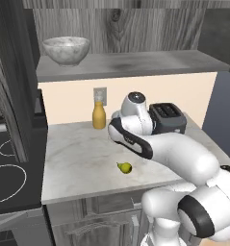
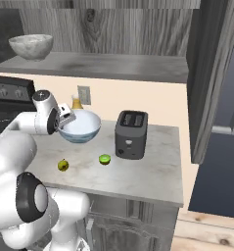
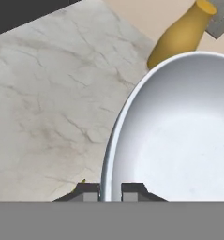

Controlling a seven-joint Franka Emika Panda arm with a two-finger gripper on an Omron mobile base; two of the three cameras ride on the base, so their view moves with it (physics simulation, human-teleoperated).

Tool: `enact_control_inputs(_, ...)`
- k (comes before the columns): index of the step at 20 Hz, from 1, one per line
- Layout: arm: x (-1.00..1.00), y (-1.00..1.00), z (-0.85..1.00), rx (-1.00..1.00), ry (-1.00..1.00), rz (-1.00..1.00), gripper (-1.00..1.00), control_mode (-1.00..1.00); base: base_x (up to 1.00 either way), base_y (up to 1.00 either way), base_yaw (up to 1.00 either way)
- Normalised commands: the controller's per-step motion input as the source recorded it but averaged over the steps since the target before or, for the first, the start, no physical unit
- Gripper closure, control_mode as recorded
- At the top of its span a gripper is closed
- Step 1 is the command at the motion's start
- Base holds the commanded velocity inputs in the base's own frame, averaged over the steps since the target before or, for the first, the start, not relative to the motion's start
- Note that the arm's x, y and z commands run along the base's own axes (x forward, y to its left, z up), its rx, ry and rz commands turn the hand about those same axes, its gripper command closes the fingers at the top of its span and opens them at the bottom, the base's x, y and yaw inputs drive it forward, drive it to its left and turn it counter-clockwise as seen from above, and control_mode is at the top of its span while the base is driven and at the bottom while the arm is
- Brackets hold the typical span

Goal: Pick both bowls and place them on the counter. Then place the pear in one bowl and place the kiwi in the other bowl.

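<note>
- Left base view: the grey-white marbled bowl (image 1: 66,50) sits on the dark upper shelf (image 1: 135,65) at upper left, not yet fetched. The pear (image 1: 124,167) lies on the counter (image 1: 78,153) at centre, outside any bowl.
- Right base view: the gripper (image 2: 64,119), left of centre, holds the white-inside bowl (image 2: 80,126) by its rim above the counter, apparently not yet set down. The kiwi (image 2: 105,159) lies loose at centre, left of the toaster (image 2: 131,134).
- Hand view: the fingertips (image 3: 88,191) are closed to a narrow gap astride that bowl's rim at bottom centre; a yellow bottle (image 3: 183,33) stands at upper right.
- My judgement: roughly a quarter done; both placements and both fruits remain.
</note>
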Motion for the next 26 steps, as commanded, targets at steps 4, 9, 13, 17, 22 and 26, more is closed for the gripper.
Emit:
enact_control_inputs(4, 0.14, 0.02, -0.37, -0.02, 0.10, 0.00, 1.00, -1.00, 0.00, 0.00, 0.00)
enact_control_inputs(9, 0.41, 0.08, -0.41, 0.00, 0.08, 0.00, 1.00, -1.00, 0.00, 0.00, 0.00)
enact_control_inputs(13, 0.49, 0.18, -0.48, 0.00, 0.03, 0.00, 1.00, -1.00, 0.00, 0.00, 0.00)
enact_control_inputs(17, 0.44, 0.17, -0.50, 0.00, 0.00, 0.00, 1.00, -1.00, 0.00, 0.00, 0.00)
enact_control_inputs(22, 0.34, 0.17, -0.52, 0.00, 0.00, 0.00, 1.00, -1.00, 0.00, 0.00, 0.00)
enact_control_inputs(26, 0.10, 0.01, -0.22, 0.00, 0.00, 0.00, 1.00, -1.00, 0.00, 0.00, 0.00)
